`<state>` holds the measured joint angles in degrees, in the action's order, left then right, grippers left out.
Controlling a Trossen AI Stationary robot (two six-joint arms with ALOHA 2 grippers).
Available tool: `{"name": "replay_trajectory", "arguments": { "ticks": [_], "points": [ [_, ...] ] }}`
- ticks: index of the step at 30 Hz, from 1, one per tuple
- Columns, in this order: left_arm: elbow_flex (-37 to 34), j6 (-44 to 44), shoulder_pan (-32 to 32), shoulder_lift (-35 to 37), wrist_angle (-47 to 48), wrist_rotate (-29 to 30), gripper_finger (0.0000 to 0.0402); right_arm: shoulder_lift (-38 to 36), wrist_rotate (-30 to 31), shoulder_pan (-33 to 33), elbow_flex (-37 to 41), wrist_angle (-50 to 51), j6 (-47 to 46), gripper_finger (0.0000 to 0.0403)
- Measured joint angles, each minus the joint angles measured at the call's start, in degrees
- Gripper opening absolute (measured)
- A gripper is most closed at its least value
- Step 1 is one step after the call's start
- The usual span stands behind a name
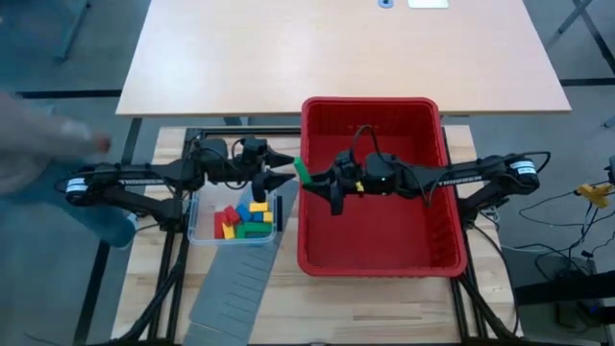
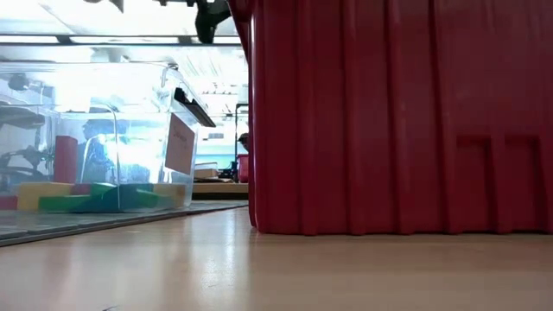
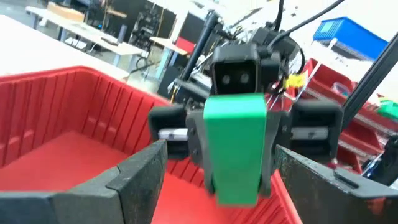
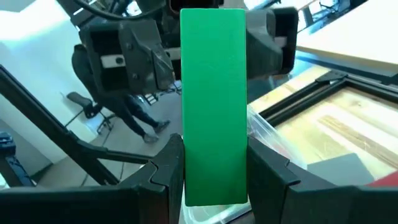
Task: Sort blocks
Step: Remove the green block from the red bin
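A green block [image 1: 301, 171], a short bar, hangs over the left wall of the red bin [image 1: 423, 240] with my right gripper [image 1: 311, 179] shut on it. The right arm reaches across the bin from the table's right. My left gripper [image 1: 286, 168] faces it from the left, open. Its fingers [image 3: 140, 180] stand wide on either side of the block, and I see no touch. Red, yellow, green and blue blocks [image 1: 242, 219] lie on the floor of a clear tub [image 1: 197, 226] below the left gripper. My right gripper pinches the green block between its two fingers [image 4: 171, 171], which sit on its two long sides. The fingers lie level, pointing toward the table's left, with the bar standing across them at a steep slant. The bar is lifted clear.
A grey slotted panel [image 1: 235, 288] lies on the near table, running under the tub. In the low view the tub [image 2: 104, 130] stands left of the bin's tall red wall [image 2: 397, 112]. A second light table [image 1: 336, 58] stands beyond. A blurred person shows at the far left [image 1: 38, 144].
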<state>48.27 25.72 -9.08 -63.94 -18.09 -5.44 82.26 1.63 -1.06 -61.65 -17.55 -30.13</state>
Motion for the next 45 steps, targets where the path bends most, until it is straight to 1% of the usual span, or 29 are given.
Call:
{"name": "replay_trajectory", "arguments": {
  "ticks": [5, 13, 14, 16, 19, 20, 23, 29, 32, 35, 38, 42, 45],
  "points": [
    [0.0, 0.7, 0.0, -3.6, -7.0, 0.0, 0.0274, 0.0, 0.0, -0.1, 0.0, -1.1, 0.1, 0.0113],
    [0.0, 3.3, 0.0, -7.6, -14.7, -0.1, 0.027, 0.4, 0.0, -0.1, 0.0, -0.8, 0.4, 0.0113],
    [0.0, 3.3, 0.0, -7.8, -15.0, -0.1, 0.0261, 0.4, 0.0, -0.1, 0.0, -0.8, 0.6, 0.0113],
    [0.0, 3.3, 0.0, -7.9, -15.0, -0.2, 0.0225, 0.4, 0.2, -0.2, 0.0, -0.9, 0.8, 0.0113],
    [0.0, 2.1, 0.0, -8.0, -14.9, -0.5, 0.0134, 0.4, 0.3, -0.5, 0.0, -0.7, 0.8, 0.0117],
    [0.0, 2.4, 0.0, -8.0, -15.0, -1.4, 0.0108, 0.4, 0.0, -0.6, 0.0, -0.8, 1.2, 0.0121],
    [0.0, 1.9, -0.1, -7.9, -14.9, -3.3, 0.0108, 0.4, 0.3, -0.9, 0.0, -1.0, 1.3, 0.0128],
    [0.0, 1.1, -0.6, -6.5, -13.3, -3.7, 0.0108, 0.3, 0.5, -1.9, 0.0, -1.2, 2.2, 0.0134],
    [0.0, -0.6, -0.7, -3.8, -9.5, -3.6, 0.0108, -0.4, 0.9, -2.3, 0.0, -1.3, 2.5, 0.0146],
    [-0.1, -2.1, -0.9, 0.8, -3.1, -4.4, 0.0108, -1.6, 2.5, -2.6, 0.0, -1.3, 3.4, 0.0159],
    [-0.1, -3.2, -0.9, 5.6, 5.2, -4.6, 0.0108, -2.5, 2.4, -3.2, 0.0, -0.9, 3.9, 0.0166],
    [-0.1, -3.2, -1.0, 12.3, 15.7, -4.1, 0.0108, -4.0, 2.0, -4.6, 0.0, -0.1, 4.0, 0.0166],
    [-0.1, -3.2, -0.9, 16.6, 26.8, -3.3, 0.0108, -5.1, 2.0, -5.8, 0.0, 0.8, 4.0, 0.016]
  ]
}}
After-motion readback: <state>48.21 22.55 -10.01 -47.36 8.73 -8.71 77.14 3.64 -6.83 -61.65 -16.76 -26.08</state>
